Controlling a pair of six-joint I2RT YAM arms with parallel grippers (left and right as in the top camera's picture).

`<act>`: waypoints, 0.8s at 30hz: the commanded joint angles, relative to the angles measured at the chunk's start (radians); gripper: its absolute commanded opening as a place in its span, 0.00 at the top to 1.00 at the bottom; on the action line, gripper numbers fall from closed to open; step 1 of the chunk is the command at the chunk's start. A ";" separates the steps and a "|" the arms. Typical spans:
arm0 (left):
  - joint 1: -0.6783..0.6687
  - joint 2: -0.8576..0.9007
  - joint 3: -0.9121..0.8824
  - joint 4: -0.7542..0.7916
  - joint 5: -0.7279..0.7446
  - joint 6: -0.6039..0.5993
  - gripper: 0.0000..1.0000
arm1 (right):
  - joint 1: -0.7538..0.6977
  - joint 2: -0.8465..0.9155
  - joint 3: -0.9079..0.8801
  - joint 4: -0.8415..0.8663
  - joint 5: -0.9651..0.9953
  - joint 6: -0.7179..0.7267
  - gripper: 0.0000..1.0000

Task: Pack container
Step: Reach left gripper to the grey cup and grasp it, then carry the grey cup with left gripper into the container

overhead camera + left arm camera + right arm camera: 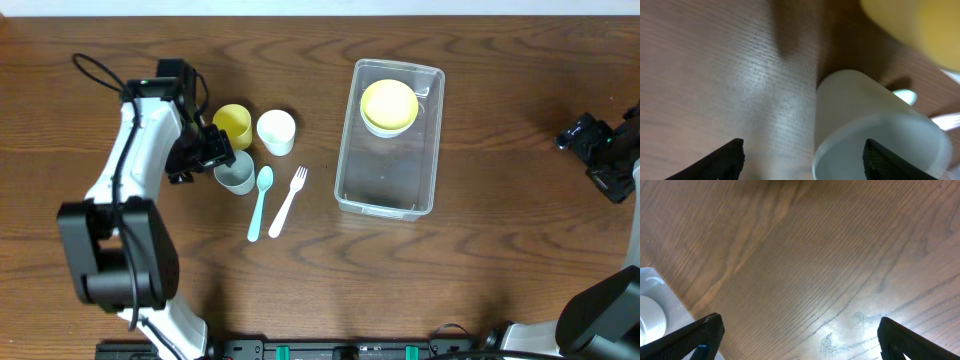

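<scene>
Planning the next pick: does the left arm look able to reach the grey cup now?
Probably yes: the left gripper is open right at the grey cup, nothing between, though the yellow cup crowds it.

Left pincer (214, 151) parted, angled low, right pincer (800, 341) parted wide, held far aside

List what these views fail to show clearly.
1. Left wrist: yellow cup blurred, cut by the top edge.
2. Right wrist: container only a corner, cut by the left edge.
3. Overhead: whether the left claw touches the grey cup; its own body covers the fingertips.
</scene>
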 commanded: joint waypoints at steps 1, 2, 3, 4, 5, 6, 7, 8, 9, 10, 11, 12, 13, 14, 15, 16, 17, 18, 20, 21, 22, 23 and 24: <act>-0.002 0.068 0.002 0.003 -0.016 0.025 0.30 | -0.002 0.003 -0.002 -0.001 0.003 0.015 0.01; -0.002 0.081 0.002 0.003 -0.015 0.025 0.36 | -0.002 0.003 -0.002 -0.001 0.003 0.015 0.01; -0.002 0.093 0.002 0.002 -0.015 0.025 0.42 | -0.002 0.003 -0.002 -0.001 0.004 0.015 0.01; -0.002 0.103 0.002 0.001 -0.015 0.025 0.51 | -0.002 0.003 -0.002 -0.001 0.004 0.015 0.01; -0.002 0.108 0.002 -0.002 -0.015 0.025 0.68 | -0.002 0.003 -0.003 -0.001 0.003 0.015 0.01; -0.002 0.110 0.002 -0.007 -0.015 0.024 0.81 | -0.002 0.003 -0.002 -0.001 0.004 0.015 0.01; -0.002 0.109 0.002 -0.015 -0.015 0.024 0.94 | -0.002 0.003 -0.002 -0.001 0.003 0.015 0.01; -0.002 0.101 0.003 -0.028 -0.011 0.024 0.94 | -0.002 0.003 -0.002 -0.001 0.004 0.015 0.01; -0.002 0.093 0.003 -0.038 -0.011 0.024 0.94 | -0.002 0.003 -0.002 -0.001 0.003 0.015 0.01; -0.002 0.078 0.004 -0.055 -0.011 0.024 0.94 | -0.002 0.003 -0.002 -0.001 0.003 0.015 0.01; -0.002 0.061 0.009 -0.073 -0.011 0.023 0.94 | -0.002 0.003 -0.002 -0.001 0.003 0.015 0.01; -0.002 0.037 0.017 -0.100 -0.011 0.016 0.94 | -0.002 0.003 -0.002 -0.001 0.003 0.015 0.01; -0.002 0.009 0.026 -0.130 -0.011 0.005 0.94 | -0.002 0.003 -0.002 -0.001 0.004 0.015 0.01; -0.002 -0.019 0.038 -0.157 -0.007 -0.006 0.94 | -0.002 0.003 -0.002 -0.001 0.004 0.015 0.01; -0.005 -0.050 0.053 -0.182 0.005 -0.010 0.94 | -0.002 0.003 -0.002 -0.001 0.004 0.015 0.01; -0.012 -0.087 0.074 -0.206 0.021 -0.009 0.94 | -0.002 0.003 -0.002 -0.001 0.004 0.015 0.01; -0.022 -0.121 0.094 -0.224 0.034 -0.010 0.94 | -0.002 0.003 -0.002 -0.001 0.003 0.015 0.01; -0.040 -0.159 0.120 -0.240 0.052 -0.009 0.94 | -0.002 0.003 -0.002 -0.001 0.004 0.015 0.01; -0.097 -0.230 0.169 -0.250 0.074 -0.001 0.94 | -0.002 0.003 -0.003 -0.001 0.004 0.015 0.01; -0.140 -0.266 0.195 -0.245 0.076 0.003 0.94 | -0.002 0.003 -0.002 -0.001 0.003 0.015 0.01; -0.182 -0.290 0.216 -0.234 0.076 0.009 0.94 | -0.002 0.003 -0.002 -0.001 0.004 0.015 0.01; -0.237 -0.312 0.239 -0.211 0.076 0.013 0.94 | -0.002 0.003 -0.002 -0.001 0.004 0.015 0.01; -0.289 -0.326 0.257 -0.184 0.076 0.018 0.94 | -0.002 0.003 -0.002 -0.001 0.004 0.015 0.01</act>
